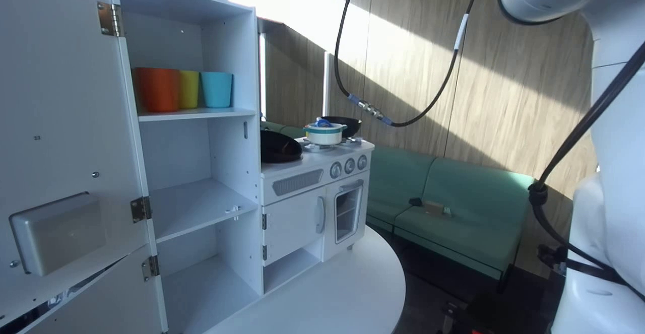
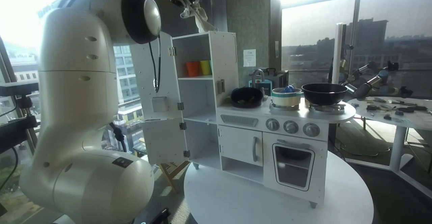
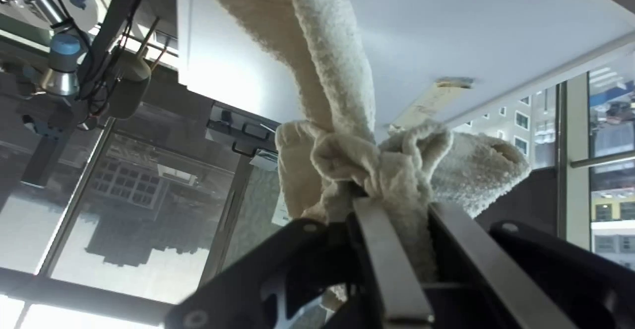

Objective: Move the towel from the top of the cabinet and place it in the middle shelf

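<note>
- The tool [image 3: 404,210] has the towel [image 3: 397,165] pinched fast, below and right of centre in the wrist view. The cloth is bunched there, so a loose fold may slide free if the arm [image 2: 77,58] jerks.
- The towel hangs over the cabinet [image 2: 222,58], upper middle in an exterior view, its lower end seeming to touch the top. Moving sideways without more lift could drag that tail or hook it on the edge.
- A pale strip [image 3: 431,101] shows right of centre in the wrist view; what it is, I cannot tell. A dragging tail might sweep it along.
- The cups [image 1: 160,89], upper left in an exterior view, stand on the upper shelf [image 1: 196,115]. Entering too high, or letting the cloth swing, could knock them.
- The doors [image 1: 65,112] fill the left edge there; a wide approach from that side risks a bump.
- The middle shelf [image 1: 194,205], lower left, has a small white fitting [image 1: 233,209] at its front edge; the cloth could snag on it.
- Letting go with the cloth only shallowly in would likely leave the tail over the front edge, and its weight could pull the towel down onto the desk [image 1: 352,293] at the bottom of the frame.
</note>
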Motion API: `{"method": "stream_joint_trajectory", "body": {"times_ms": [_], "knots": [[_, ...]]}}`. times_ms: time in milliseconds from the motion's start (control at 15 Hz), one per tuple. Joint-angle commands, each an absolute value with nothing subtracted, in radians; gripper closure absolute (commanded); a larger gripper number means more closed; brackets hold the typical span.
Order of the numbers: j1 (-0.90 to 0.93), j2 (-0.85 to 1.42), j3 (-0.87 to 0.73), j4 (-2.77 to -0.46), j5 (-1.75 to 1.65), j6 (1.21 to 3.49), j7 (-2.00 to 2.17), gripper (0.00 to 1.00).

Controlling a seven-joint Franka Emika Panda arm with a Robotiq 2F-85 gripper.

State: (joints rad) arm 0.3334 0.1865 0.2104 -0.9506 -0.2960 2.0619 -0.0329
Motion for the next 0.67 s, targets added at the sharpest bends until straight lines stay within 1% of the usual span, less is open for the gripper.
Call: {"method": "stream_joint_trajectory", "body": {"times_ms": [0, 200, 600], "knots": [[0.259, -0.012, 0.16, -1.146, -0.292, 2.114, -0.032, 0.91], [0.22, -0.156, 0.118, -1.285, -0.284, 2.119, -0.07, 0.91], [0.22, -0.433, 0.0, -1.586, -0.173, 1.944, -0.267, 0.91]]}}
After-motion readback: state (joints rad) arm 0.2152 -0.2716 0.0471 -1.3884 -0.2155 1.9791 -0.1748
